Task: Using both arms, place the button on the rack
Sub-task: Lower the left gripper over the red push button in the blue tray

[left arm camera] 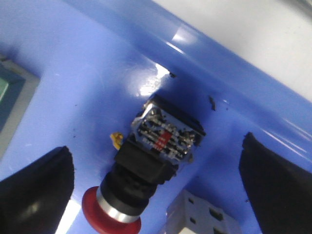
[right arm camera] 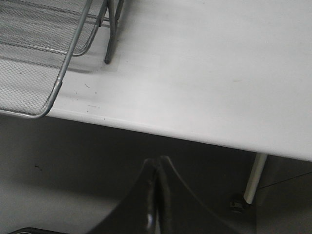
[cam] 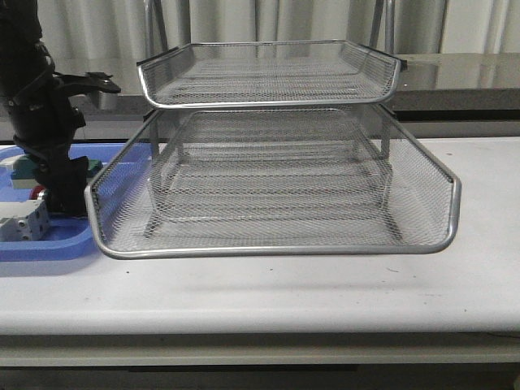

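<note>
The button (left arm camera: 141,183), with red cap, silver collar and black body, lies on the floor of the blue tray (left arm camera: 87,63). My left gripper (left arm camera: 158,187) is open low over it, one black finger (left arm camera: 34,190) on each side, not touching it. In the front view the left arm (cam: 45,122) stands over the blue tray (cam: 49,244) and a bit of the red cap (cam: 38,193) shows. The wire-mesh rack (cam: 276,195) fills the middle of the table. My right gripper (right arm camera: 157,168) is shut and empty, off the table's front edge by the rack's corner (right arm camera: 44,58).
A white block-shaped switch (left arm camera: 204,217) lies right beside the button and shows in the front view (cam: 23,219). A green block (left arm camera: 9,92) lies further along the tray. The tray wall (left arm camera: 234,83) runs just behind the button. A table leg (right arm camera: 253,178) stands below the table edge.
</note>
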### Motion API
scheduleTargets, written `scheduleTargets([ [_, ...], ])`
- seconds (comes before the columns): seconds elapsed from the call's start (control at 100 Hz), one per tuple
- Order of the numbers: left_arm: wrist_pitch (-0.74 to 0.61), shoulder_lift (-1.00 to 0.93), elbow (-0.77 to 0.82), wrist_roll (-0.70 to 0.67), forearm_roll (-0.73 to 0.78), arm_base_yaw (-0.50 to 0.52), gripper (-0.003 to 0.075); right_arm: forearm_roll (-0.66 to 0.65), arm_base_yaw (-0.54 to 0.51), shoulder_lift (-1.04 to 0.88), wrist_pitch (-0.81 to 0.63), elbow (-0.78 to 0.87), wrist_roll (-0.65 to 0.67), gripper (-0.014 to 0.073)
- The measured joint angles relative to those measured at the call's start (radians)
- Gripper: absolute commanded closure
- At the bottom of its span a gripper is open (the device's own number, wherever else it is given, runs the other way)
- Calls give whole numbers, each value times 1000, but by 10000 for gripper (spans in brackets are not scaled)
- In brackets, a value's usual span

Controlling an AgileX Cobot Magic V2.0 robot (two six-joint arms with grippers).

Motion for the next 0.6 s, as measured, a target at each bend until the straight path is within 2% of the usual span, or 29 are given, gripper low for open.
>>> scheduleTargets([
  [0.6,-58,12,0,22,12,0,60,0,0,0,0,0,0,664],
])
